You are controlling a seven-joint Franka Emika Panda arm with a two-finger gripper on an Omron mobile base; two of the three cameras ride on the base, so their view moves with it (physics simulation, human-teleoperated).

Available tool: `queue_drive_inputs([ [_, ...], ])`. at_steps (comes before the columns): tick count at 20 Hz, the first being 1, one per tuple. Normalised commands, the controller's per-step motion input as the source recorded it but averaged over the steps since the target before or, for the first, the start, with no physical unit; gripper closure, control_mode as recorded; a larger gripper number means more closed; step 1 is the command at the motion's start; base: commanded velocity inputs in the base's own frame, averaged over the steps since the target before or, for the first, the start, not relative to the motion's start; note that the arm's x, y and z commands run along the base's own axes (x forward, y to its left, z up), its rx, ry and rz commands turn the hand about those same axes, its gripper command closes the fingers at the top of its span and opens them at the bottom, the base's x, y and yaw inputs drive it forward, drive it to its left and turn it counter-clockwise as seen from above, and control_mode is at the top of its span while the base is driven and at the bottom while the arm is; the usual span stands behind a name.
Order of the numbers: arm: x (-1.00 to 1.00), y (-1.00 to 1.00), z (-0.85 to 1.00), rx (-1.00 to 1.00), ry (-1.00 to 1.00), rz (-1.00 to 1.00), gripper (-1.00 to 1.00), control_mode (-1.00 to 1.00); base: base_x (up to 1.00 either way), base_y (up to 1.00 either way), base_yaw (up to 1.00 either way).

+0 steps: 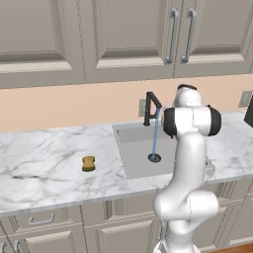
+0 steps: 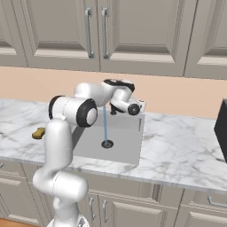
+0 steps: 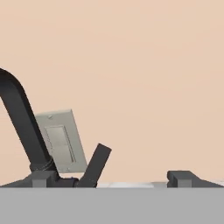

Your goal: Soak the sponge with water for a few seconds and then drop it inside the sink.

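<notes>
**A:** ok so where's the small yellow-orange sponge block (image 1: 88,163) at? I see it sitting on the white marble counter (image 1: 44,163), well off to the left of the rectangular grey sink basin (image 1: 136,163), nothing touching it.

**B:** yep, same from the other side, it's peeking out behind the white arm, still out on the marble, not in the sink.

**A:** and the water?

**B:** thin pale-blue stream of water (image 1: 155,133) coming off the black angular faucet (image 1: 151,106), dropping straight onto the round dark drain hole (image 1: 154,158).

**A:** what's the arm doing?

**B:** it's reaching up over the back of the basin, hand right by the faucet. In the hand view the two small dark finger tips (image 3: 43,178) sit far apart, so the jaws are spread wide with nothing between them. The gripper (image 3: 113,179) is looking at the peach wall, with the faucet's black neck on the left, its flat black lever handle (image 3: 97,164) tilted beside it, and a grey wall outlet plate (image 3: 59,140) just behind.

**A:** anything else around?

**B:** beige cabinet doors (image 1: 128,34) with metal handles above.
</notes>
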Motion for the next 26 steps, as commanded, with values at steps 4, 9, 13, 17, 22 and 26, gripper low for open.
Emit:
queue_drive_inputs([
  [4,-0.29,-0.27,0.14,0.00,0.00,-0.11,-1.00,-1.00,0.00,0.00,0.00],
  [9,-0.37,-0.21,0.22,0.00,0.02,-0.09,-1.00,-1.00,0.00,0.00,0.00],
  [13,-0.61,-0.04,0.29,0.00,0.06,-0.04,-1.00,-1.00,0.00,0.00,0.00],
  [17,-0.69,-0.10,0.38,0.00,0.09,-0.05,-1.00,-1.00,0.00,0.00,0.00],
  [22,-0.78,-0.12,0.48,0.00,0.06,-0.08,-1.00,-1.00,0.00,0.00,0.00],
  [26,-0.70,-0.18,0.60,0.00,0.04,-0.05,-1.00,-1.00,0.00,0.00,0.00],
])
